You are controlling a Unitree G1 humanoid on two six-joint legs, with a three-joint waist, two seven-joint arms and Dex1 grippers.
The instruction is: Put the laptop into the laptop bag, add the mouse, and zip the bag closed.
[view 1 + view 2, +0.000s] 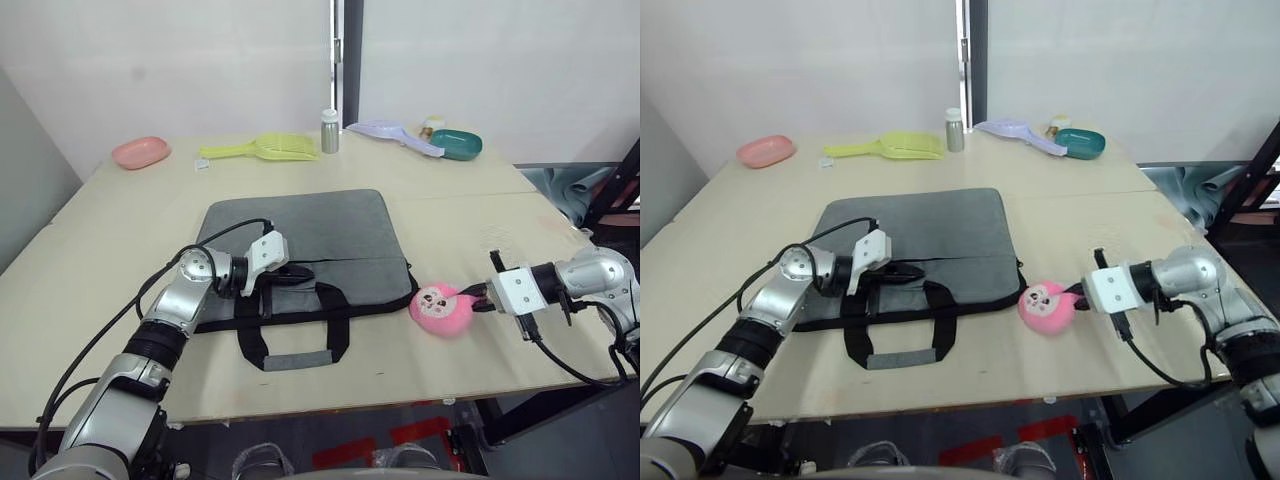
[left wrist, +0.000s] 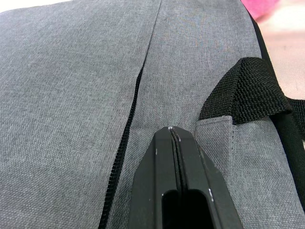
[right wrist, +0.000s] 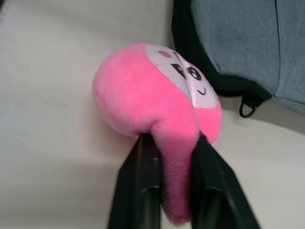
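The laptop bag (image 1: 300, 250) lies flat on the table (image 1: 100, 300), handles toward the near edge. The left gripper (image 1: 297, 274) rests on the bag's grey fabric, its two black fingers (image 2: 178, 181) pressed together with no gap; the black zipper line (image 2: 126, 157) runs just beside the fingertips, and one black strap handle (image 2: 248, 95) sits near them on the other side. Whether anything is caught between the tips cannot be determined. The right gripper (image 3: 174, 143) pinches a fold of the pink plush toy (image 3: 143, 93), which extends ahead of the fingertips, just beside the bag's corner.
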